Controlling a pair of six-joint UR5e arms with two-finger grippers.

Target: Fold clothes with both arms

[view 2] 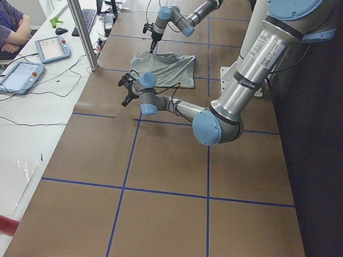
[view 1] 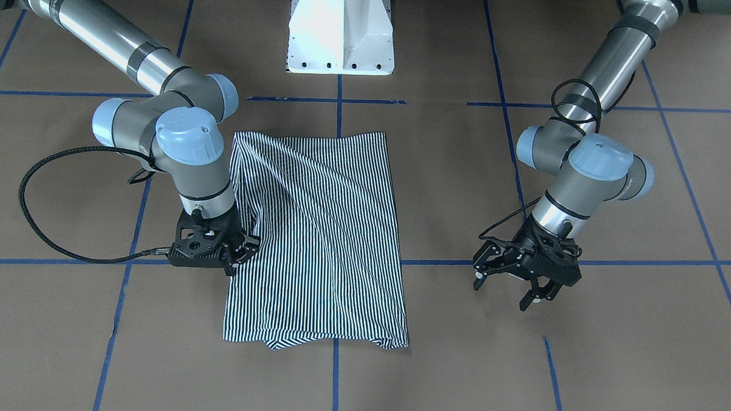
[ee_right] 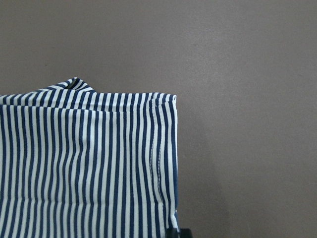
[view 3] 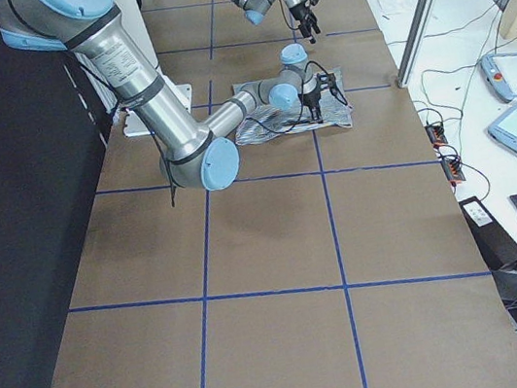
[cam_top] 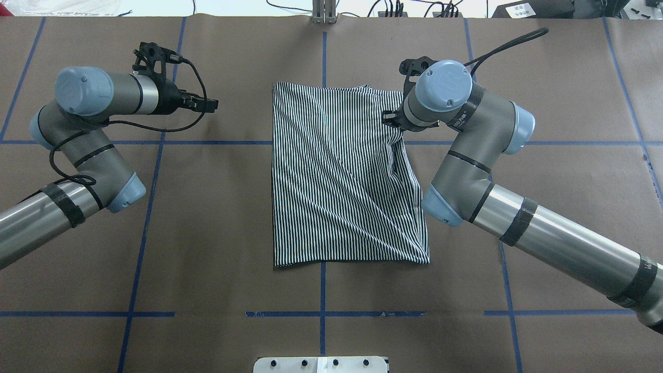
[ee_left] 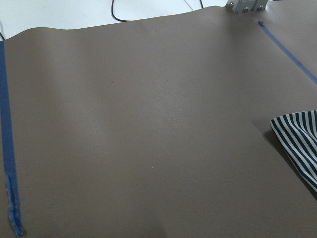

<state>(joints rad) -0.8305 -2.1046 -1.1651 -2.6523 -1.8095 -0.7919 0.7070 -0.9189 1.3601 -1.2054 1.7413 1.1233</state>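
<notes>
Beside right claw [view 1: 245, 247], polo shirt [view 1: 328, 228] lies mid-desk [view 1: 457, 355], already folded to striped rectangle, collar and sleeves hidden. That claw pinches shirt's side edge; creases run diagonally toward it. Well apart, left claw [view 1: 503, 289] spread wide, holding nothing. Judgement: final fold or two remain.

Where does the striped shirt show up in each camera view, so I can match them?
Front-facing: striped shirt centre, below the white base.
Overhead: shirt centre, above the base.
Exterior left: shirt far, upper middle.
Exterior right: shirt far, upper middle.
Left wrist: one shirt corner at the right edge.
Right wrist: shirt fills the lower left.
Shared landmark: the white base, on the robot's side of the shirt.
</notes>
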